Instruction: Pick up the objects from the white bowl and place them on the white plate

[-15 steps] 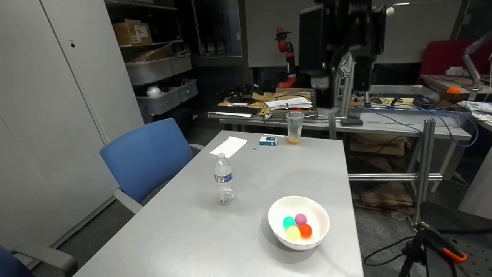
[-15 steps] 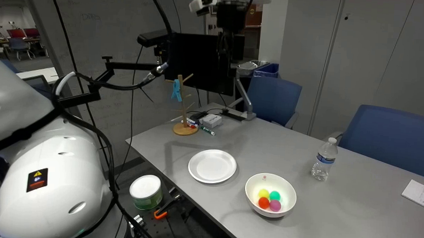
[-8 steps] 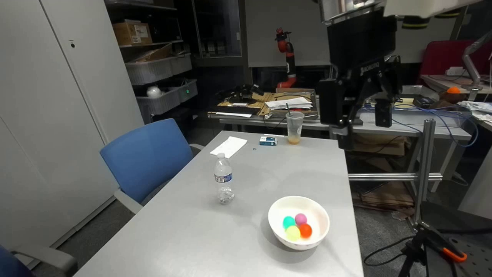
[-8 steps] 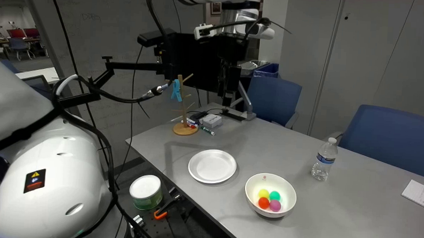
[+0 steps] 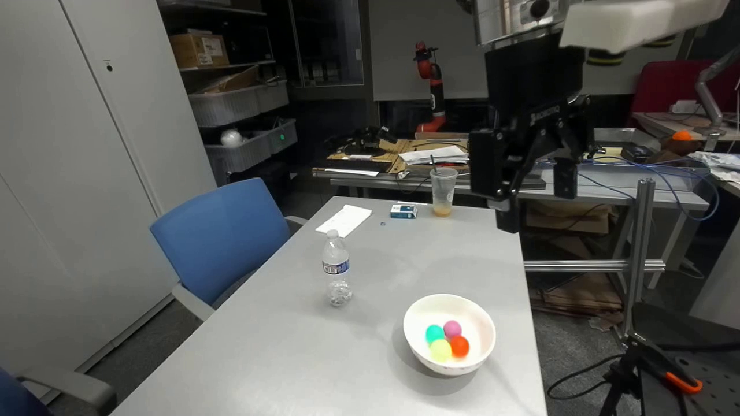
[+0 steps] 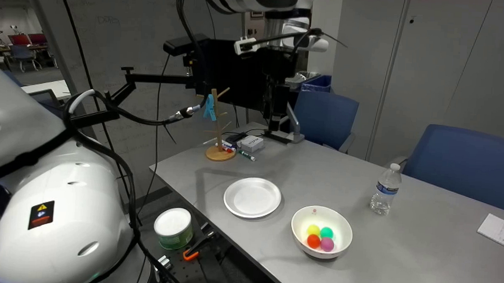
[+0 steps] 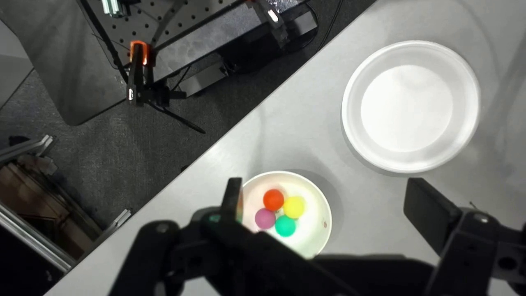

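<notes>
lowered since a second ago, the gripper (image 5: 537, 205) hangs spread wide, empty, presumably to straddle a ball (image 7: 273, 200); the white bowl (image 7: 315, 209), near the plate (image 7: 407, 109), holds four, likely bunched by its curve.

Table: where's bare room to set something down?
Bare table: between bowl, bottle and cup; also between plate, bottle and white box. Crowded: around the stand, with markers and white box. Narrow: the gap between plate and bowl.
</notes>
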Robot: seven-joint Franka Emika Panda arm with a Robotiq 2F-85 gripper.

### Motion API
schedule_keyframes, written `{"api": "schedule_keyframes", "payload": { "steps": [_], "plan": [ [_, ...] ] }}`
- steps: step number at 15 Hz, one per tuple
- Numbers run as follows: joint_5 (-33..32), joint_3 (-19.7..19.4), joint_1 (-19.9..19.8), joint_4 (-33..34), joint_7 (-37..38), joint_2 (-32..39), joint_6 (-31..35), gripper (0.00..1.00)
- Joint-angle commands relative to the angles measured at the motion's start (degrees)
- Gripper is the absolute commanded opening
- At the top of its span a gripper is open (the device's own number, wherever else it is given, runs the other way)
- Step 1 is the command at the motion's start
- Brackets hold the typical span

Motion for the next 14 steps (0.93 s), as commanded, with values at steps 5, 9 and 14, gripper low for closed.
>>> {"api": "schedule_keyframes", "payload": {
  "steps": [5, 9, 14],
  "plan": [
    [-8.1, -2.2, -2.0, -6.1, -0.3, 8.5, 15.8, 1.00],
    [-7.2, -3.7, -1.1, -6.4, -0.9, 10.4, 15.1, 1.00],
    [-7.2, -4.2, -1.0, -6.2, -1.0, 12.1, 15.2, 1.00]
  ]
}}
